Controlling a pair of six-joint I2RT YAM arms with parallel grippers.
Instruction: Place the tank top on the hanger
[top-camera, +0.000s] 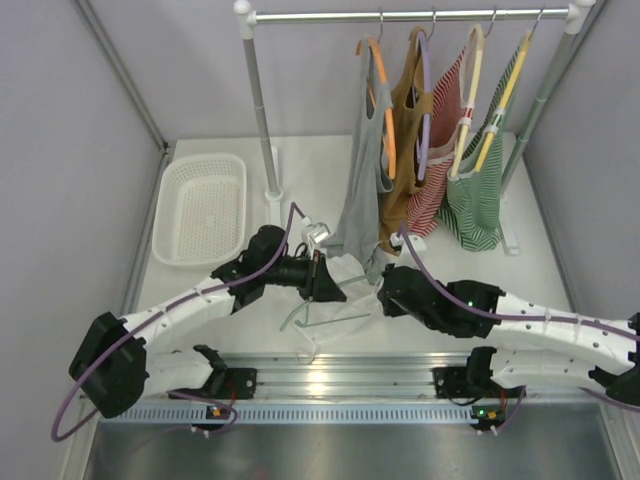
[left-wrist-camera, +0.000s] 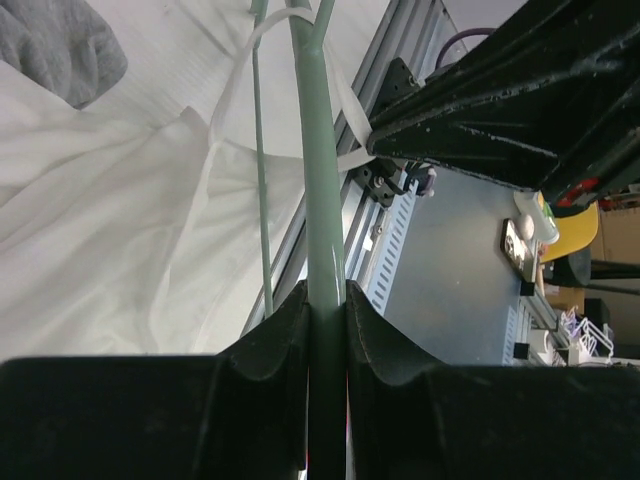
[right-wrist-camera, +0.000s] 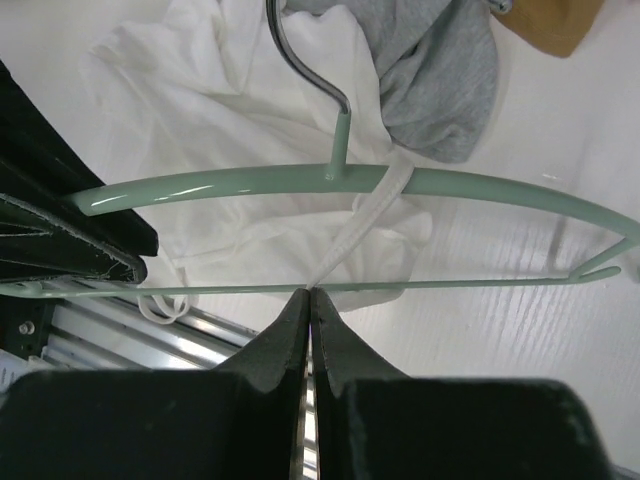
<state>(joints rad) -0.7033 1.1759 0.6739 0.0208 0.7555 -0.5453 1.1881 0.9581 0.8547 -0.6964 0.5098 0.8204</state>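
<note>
The pale sage-green hanger (top-camera: 322, 312) hangs low over the table's near middle. It also shows in the right wrist view (right-wrist-camera: 250, 181). My left gripper (top-camera: 318, 280) is shut on one of its arms (left-wrist-camera: 322, 200). The white tank top (top-camera: 345, 272) lies crumpled on the table under and behind the hanger (right-wrist-camera: 220, 90). One thin white strap (right-wrist-camera: 372, 205) runs over the hanger's arm. My right gripper (right-wrist-camera: 311, 293) is shut on that strap's end at the hanger's thin lower bar. In the top view the right gripper (top-camera: 384, 298) is just right of the hanger.
A grey top (right-wrist-camera: 440, 70) hangs from the rack (top-camera: 410, 15) with its hem at the white top. Brown and striped tops (top-camera: 470, 190) hang beside it. A white basket (top-camera: 200, 208) is at the back left. A metal rail (top-camera: 330, 365) runs along the near edge.
</note>
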